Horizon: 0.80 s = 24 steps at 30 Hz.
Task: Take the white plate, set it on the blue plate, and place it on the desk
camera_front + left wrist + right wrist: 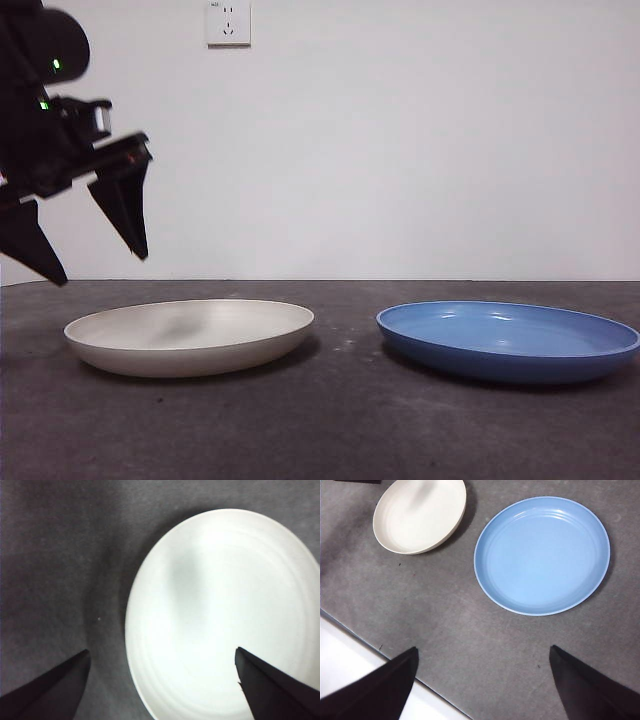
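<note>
The white plate (190, 336) lies flat on the desk (330, 430), empty and untouched; the blue plate (508, 340) sits beside it, apart from it with a strip of bare desk between, and it too is empty; neither plate rests on the other, so nothing of the stacking is done yet.

Above the white plate's outer edge, on the side away from the blue plate, hangs the left gripper (90, 245), its jaws spread wide and holding nothing; in its wrist view one jaw stands over the plate's inside and the other over bare desk, so the rim lies between them; in the front view the tips are clearly above the plate and not touching it.

The right gripper (482, 680) waits well back near the desk's edge, jaws likewise apart and empty, looking down on both plates.

The step in hand looks to be the approach to the first pick; the next move calls for lowering until one jaw slips under the low rim and the other inside it, then closing firmly; the rim is shallow and the matte plate wide, so a shallow bite may let it tip or slide.
</note>
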Each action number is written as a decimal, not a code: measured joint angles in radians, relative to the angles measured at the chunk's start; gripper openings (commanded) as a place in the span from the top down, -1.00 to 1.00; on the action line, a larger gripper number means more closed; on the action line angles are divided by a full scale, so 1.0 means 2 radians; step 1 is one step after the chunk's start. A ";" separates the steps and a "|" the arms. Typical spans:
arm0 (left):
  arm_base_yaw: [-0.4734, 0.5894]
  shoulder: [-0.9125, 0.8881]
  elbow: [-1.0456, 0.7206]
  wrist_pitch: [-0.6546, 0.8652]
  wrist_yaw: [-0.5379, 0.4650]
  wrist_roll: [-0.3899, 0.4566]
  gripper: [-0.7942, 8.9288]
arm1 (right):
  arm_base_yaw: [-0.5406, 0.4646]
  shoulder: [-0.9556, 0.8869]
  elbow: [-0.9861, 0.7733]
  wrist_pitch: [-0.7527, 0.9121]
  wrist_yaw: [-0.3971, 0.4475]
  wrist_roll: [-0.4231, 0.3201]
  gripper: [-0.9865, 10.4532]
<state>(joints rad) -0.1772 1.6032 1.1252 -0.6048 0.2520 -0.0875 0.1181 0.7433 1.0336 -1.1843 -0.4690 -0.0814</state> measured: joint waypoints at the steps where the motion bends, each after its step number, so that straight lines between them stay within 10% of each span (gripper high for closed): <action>1: 0.000 0.006 0.000 0.003 -0.005 0.000 -0.12 | 0.000 0.000 0.000 0.000 0.000 0.000 0.09; 24: -0.010 0.076 0.001 0.035 -0.023 0.010 0.13 | 0.000 0.000 0.000 0.004 0.000 0.000 0.09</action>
<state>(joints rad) -0.1967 1.7546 1.1278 -0.5346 0.2066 -0.0681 0.1181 0.7433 1.0336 -1.1767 -0.4690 -0.0814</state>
